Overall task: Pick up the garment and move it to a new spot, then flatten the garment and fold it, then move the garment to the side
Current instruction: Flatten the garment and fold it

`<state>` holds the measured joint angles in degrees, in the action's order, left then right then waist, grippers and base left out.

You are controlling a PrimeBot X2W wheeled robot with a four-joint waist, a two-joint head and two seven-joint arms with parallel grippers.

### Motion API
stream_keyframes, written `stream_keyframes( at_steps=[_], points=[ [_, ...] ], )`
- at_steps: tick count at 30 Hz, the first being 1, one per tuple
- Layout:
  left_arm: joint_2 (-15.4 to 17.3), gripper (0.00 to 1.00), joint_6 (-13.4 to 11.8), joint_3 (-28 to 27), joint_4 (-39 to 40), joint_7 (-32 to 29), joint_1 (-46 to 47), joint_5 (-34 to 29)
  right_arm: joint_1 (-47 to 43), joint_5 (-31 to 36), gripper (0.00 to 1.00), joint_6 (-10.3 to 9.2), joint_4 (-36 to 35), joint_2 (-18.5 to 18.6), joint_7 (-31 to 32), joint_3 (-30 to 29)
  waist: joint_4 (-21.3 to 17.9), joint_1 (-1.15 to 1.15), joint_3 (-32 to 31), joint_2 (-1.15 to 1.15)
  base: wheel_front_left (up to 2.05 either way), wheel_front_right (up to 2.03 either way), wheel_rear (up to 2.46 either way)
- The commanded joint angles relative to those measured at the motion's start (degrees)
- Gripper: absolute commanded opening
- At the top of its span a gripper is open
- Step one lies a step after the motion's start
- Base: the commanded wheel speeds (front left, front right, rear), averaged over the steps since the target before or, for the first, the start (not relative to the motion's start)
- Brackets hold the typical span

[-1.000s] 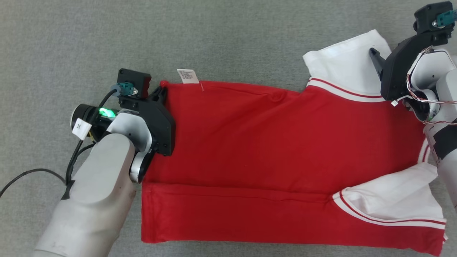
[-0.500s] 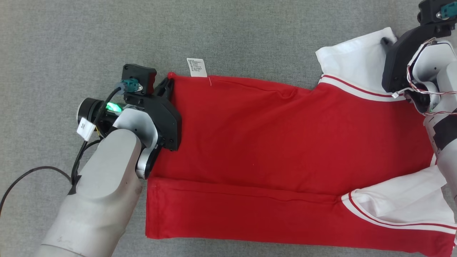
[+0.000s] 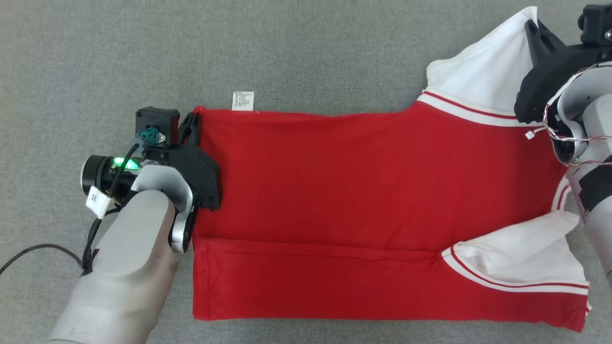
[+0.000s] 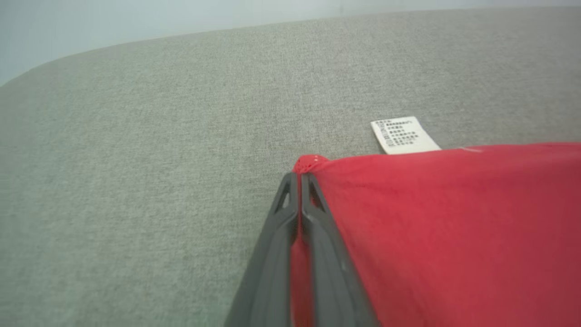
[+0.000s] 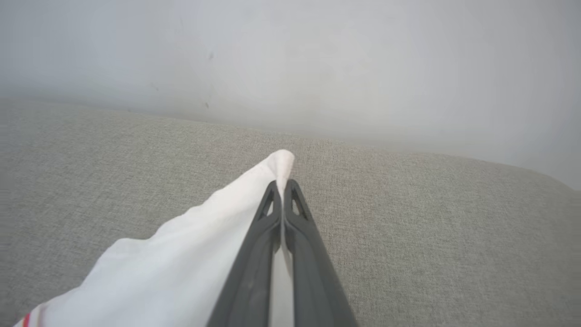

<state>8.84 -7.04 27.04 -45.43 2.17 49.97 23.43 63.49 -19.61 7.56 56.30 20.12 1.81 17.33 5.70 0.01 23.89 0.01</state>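
Grey fabric surface (image 3: 306,48): spreads under everything; in the right wrist view it ends at a pale wall (image 5: 317,59).
Red T-shirt (image 3: 363,191): lies spread lengthwise across the middle of the surface, hem at the robot's left, sleeves at its right, mostly flat. A long crease runs along the body near the lower edge.
Left forearm (image 3: 129,267): pale, rises from the lower left corner to the hem.
Right forearm (image 3: 588,157): comes in at the right edge, with loose wires at the wrist.
Upper white sleeve (image 3: 483,71): its red-striped base joins the red body. It is pulled out towards the far right corner, and its tip is raised.
Lower white sleeve (image 3: 516,253): folded in over the body, rumpled.
Left gripper (image 4: 299,177): fingers pressed together, pinching the far hem corner of the T-shirt, with red cloth showing between them.
Right gripper (image 5: 282,184): fingers pressed together on the tip of the upper sleeve, with white cloth caught between them.
Black cable (image 3: 38,251): trails from the left wrist to the left edge.
Care label (image 4: 404,135): white and printed, lies flat on the surface, sticking out from the far edge just beside the pinched corner.
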Motion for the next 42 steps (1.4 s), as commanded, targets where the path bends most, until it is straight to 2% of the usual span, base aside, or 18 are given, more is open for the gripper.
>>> stream_keyframes(
  at_steps=[1,6,14,18,28,34,42],
  points=[
    [0.59,0.00,-0.07,-0.20,-0.24,0.66,-0.79,0.18,-0.82,-0.40,0.00,-0.15,-0.45,0.26,-1.04,0.17,-0.65,-0.01,-1.45,-0.01,0.00,0.00,0.00],
    [0.88,0.00,0.19,-0.06,-0.80,2.90,-2.93,0.68,-5.50,-3.65,0.00,-0.15,-3.55,0.24,-5.75,2.34,-1.66,-0.01,-5.05,-0.01,0.00,0.00,0.00],
    [1.70,0.00,0.68,1.09,1.34,7.73,-7.67,0.15,-17.46,-10.15,0.00,-0.15,-12.35,2.83,-4.20,6.17,-3.24,-0.01,-10.36,-0.01,0.00,0.00,0.00],
    [2.43,0.00,0.71,1.74,3.36,9.16,-10.62,-0.18,-24.03,-11.95,0.00,-0.15,-17.96,4.53,-2.78,6.15,-3.95,-0.01,-12.30,-0.01,0.00,0.00,0.00],
    [4.74,0.00,-0.48,2.35,5.49,8.80,-18.55,0.90,-39.82,-11.89,0.00,-0.15,-29.93,6.16,2.95,1.16,-4.95,-0.01,-15.06,-0.01,0.00,0.00,0.00],
    [5.25,0.00,-1.04,2.44,6.36,8.16,-22.17,1.94,-47.53,-9.46,0.00,-0.15,-37.02,4.56,6.99,-3.35,-5.45,-0.01,-16.04,-0.01,0.00,0.00,0.00],
    [5.55,0.00,-1.59,2.58,7.14,7.52,-24.41,2.78,-53.09,-6.23,0.00,-0.15,-43.78,2.17,10.87,-6.66,-5.90,-0.01,-16.53,-0.01,0.00,0.00,0.00]
  ],
)
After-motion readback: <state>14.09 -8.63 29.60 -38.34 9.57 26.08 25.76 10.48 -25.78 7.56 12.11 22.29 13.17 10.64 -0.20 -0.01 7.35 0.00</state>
